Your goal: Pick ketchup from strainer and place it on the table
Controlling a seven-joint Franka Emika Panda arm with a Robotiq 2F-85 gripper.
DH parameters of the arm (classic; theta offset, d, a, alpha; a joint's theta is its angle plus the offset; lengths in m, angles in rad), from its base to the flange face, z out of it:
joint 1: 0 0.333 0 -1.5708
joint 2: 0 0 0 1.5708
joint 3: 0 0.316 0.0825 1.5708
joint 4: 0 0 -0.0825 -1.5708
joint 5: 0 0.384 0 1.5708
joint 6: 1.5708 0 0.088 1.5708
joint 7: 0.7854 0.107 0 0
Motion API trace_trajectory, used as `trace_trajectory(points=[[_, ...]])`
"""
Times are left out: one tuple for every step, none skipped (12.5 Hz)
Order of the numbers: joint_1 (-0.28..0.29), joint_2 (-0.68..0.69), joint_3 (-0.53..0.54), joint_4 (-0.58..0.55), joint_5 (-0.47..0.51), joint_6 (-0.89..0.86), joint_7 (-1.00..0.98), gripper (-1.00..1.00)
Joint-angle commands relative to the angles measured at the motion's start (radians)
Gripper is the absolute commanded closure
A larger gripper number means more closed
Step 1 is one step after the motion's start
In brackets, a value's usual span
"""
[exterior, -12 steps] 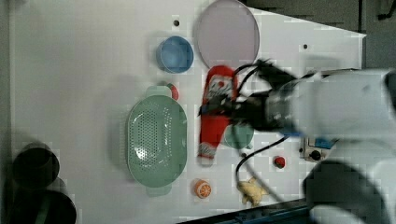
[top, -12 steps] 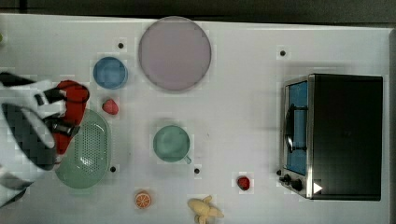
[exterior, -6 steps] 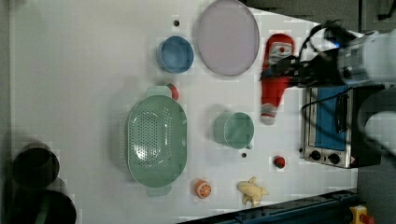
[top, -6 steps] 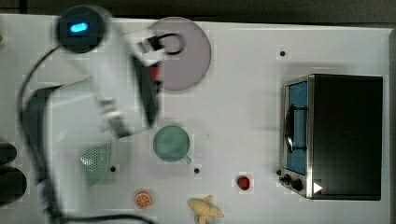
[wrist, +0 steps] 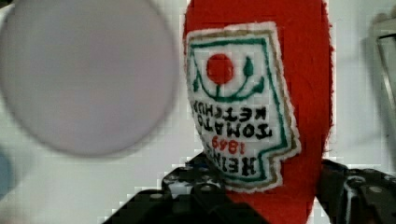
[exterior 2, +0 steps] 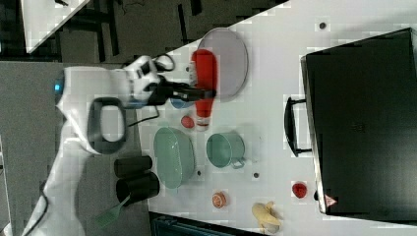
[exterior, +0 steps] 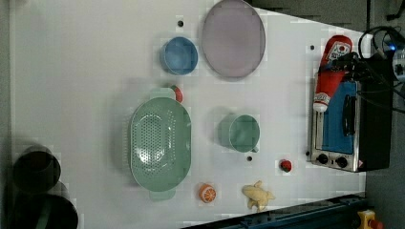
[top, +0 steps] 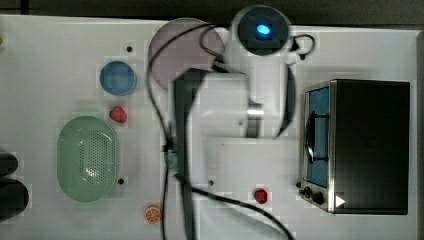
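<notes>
My gripper [wrist: 268, 203] is shut on the ketchup [wrist: 261, 93], a red bottle with a white label, with a dark finger on each side of its body. In the left view the ketchup [exterior: 328, 71] hangs in the air by the oven's blue door, cap pointing down the picture, with the gripper [exterior: 343, 61] across it. The right view shows the ketchup [exterior 2: 204, 81] over the plate's edge, held by the gripper [exterior 2: 202, 92]. The pale green strainer [exterior: 160, 140] [top: 87, 157] [exterior 2: 172, 157] lies empty on the white table [exterior: 71, 71] [top: 50, 50]. In the top view the arm hides the bottle.
A toaster oven [top: 360, 145] stands at the top view's right. Spread over the table are a purple plate [exterior: 233, 38], blue bowl [exterior: 179, 55], green cup [exterior: 241, 132], orange slice [exterior: 207, 193], banana [exterior: 258, 194] and red fruits [exterior: 285, 165]. Black cups [exterior: 36, 169] stand beside the strainer.
The arm has carried the ketchup from beside the strainer across the table to the left view's right, up to the oven. The strainer has stayed where it was.
</notes>
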Motion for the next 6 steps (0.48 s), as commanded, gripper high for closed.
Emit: trace_trajectory(points=[[0.031, -0.009, 0.009, -0.121, -0.015, 0.125, -0.068, -0.16], [0.031, -0.008, 0.003, -0.170, -0.015, 0.177, -0.068, -0.16], [0.031, -0.008, 0.001, -0.217, -0.015, 0.222, -0.068, -0.16], [0.031, -0.008, -0.001, -0.263, -0.015, 0.256, -0.067, -0.16], [0.031, -0.007, -0.001, -0.304, -0.014, 0.285, -0.066, -0.16], [0.031, -0.003, -0.001, -0.342, -0.014, 0.310, -0.063, -0.16]])
